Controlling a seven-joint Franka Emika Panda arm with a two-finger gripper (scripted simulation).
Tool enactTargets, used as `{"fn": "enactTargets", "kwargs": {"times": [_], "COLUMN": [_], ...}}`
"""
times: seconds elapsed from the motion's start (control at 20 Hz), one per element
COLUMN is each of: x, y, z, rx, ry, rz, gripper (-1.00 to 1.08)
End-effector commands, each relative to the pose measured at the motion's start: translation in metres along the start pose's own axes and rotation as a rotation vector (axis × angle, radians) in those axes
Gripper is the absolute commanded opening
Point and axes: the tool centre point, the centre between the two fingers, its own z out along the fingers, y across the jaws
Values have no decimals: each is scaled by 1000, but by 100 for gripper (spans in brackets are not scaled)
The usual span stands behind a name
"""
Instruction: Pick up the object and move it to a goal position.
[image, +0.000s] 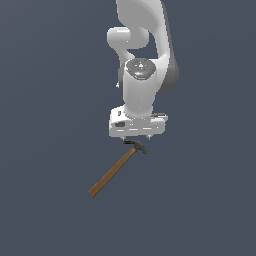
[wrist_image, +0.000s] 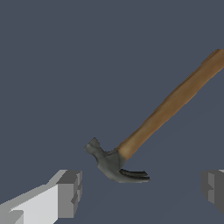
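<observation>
A small claw hammer (image: 112, 172) lies flat on the dark blue-grey ground. Its brown wooden handle runs toward the exterior view's lower left and its dark grey head sits at the upper right end. My gripper (image: 136, 138) hangs directly above the head, pointing down, jaws open with nothing between them. In the wrist view the hammer (wrist_image: 170, 105) shows its head and claw lying close to the line between my two fingers (wrist_image: 68, 192). The gripper (wrist_image: 140, 190) is spread only about as wide as the head. I cannot tell its exact height above the hammer.
The plain dark ground (image: 45, 150) stretches in every direction around the hammer. The white arm (image: 145, 45) rises above the gripper. No other object or goal marker shows in either view.
</observation>
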Motion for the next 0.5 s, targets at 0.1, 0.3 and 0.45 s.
{"fn": "enactTargets", "kwargs": {"times": [0.1, 0.3, 0.45], "x": [1, 4, 7], "y": [1, 6, 9], "z": [-1, -10, -17], "rx": [0, -3, -4], "ry": [2, 18, 29], "rz": [2, 12, 15], "gripper": [100, 100, 100]}}
